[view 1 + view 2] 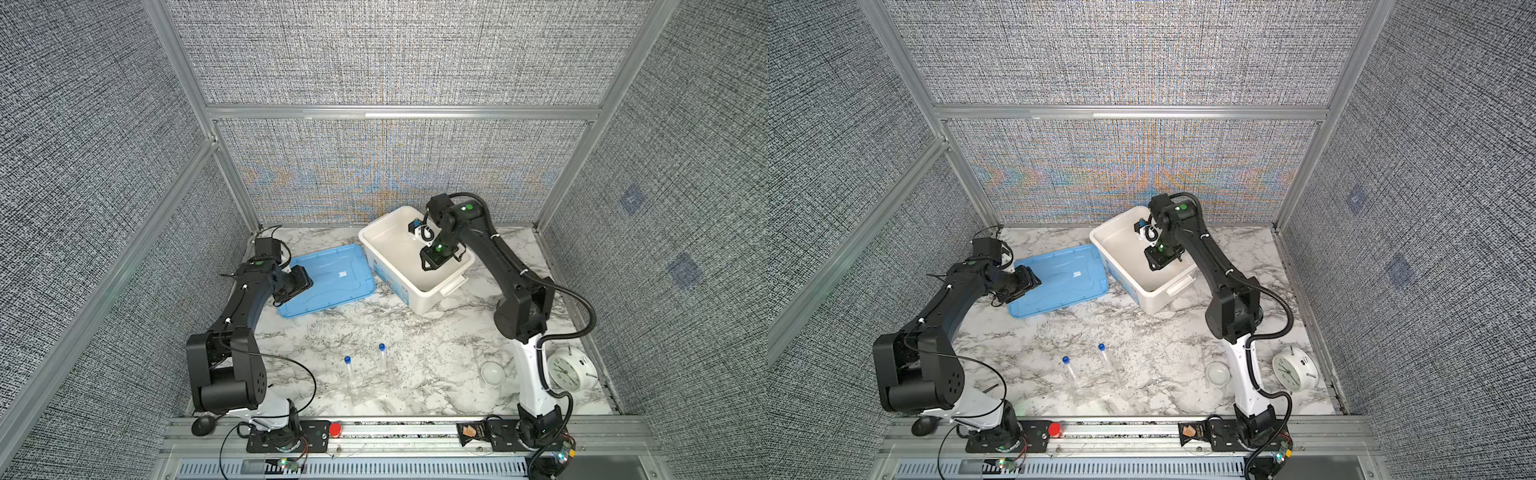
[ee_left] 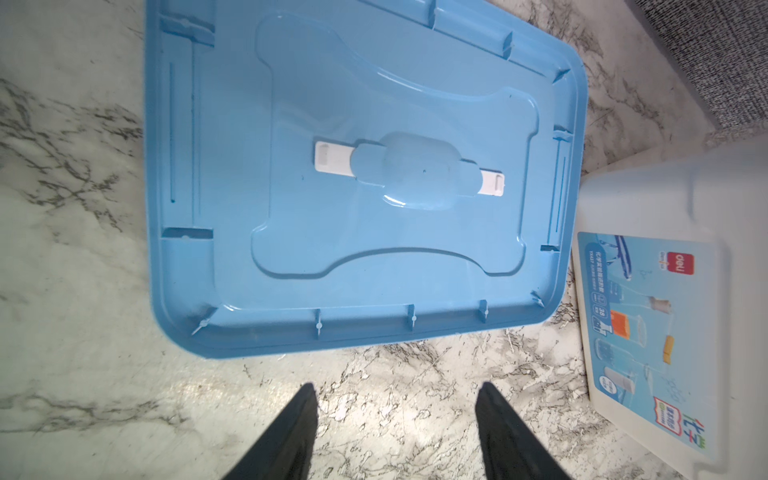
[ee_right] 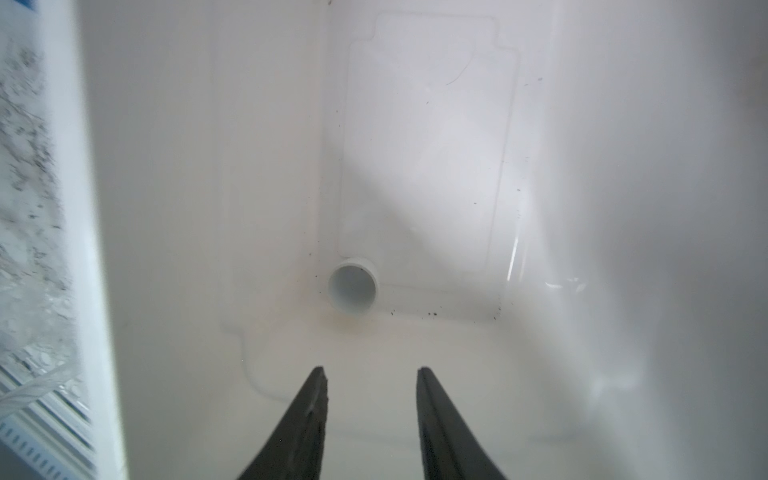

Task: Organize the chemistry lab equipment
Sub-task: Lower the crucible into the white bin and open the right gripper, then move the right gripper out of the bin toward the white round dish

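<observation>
Right gripper [image 3: 370, 370] apart, empty, near white cup [image 3: 352, 289] in bin [image 1: 428, 301], twelve o'clock; left gripper [image 2: 397, 386] apart, empty, ten o'clock.

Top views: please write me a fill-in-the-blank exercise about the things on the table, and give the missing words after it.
1. The flat plastic lid beside the open white plastic bin is ___ in colour.
2. ___ slim clear tubes with blue caps lie on the marble table.
3. The ___ end effector reaches into that bin.
4. The left end effector holds ___.
Missing words: blue, two, right, nothing.
</observation>
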`<state>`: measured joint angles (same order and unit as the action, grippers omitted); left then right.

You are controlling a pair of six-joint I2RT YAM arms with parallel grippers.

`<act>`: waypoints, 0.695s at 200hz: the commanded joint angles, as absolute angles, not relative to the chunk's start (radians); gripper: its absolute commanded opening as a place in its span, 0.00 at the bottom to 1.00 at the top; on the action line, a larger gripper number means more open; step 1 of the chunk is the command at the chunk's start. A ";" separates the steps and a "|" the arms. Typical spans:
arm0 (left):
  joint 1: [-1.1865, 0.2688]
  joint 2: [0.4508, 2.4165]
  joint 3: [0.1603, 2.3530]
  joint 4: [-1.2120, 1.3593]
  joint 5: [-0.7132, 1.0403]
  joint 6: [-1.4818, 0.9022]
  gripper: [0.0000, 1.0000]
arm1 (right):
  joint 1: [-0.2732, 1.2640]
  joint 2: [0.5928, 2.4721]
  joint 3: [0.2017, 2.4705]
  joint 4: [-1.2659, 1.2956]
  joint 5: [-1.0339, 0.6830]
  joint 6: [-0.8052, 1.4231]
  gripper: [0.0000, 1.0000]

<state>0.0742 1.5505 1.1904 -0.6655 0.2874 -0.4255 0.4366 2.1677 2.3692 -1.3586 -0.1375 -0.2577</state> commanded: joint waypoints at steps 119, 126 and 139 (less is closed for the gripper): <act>0.075 1.631 1.226 -0.573 0.273 -0.433 0.67 | 0.382 1.144 1.122 -1.106 0.125 0.724 0.77; 0.074 1.636 1.234 -0.571 0.273 -0.433 0.68 | 0.382 1.140 1.083 -1.122 0.097 0.763 0.79; 0.074 1.640 1.242 -0.563 0.271 -0.427 0.69 | 0.385 1.138 1.010 -1.127 0.041 0.836 0.81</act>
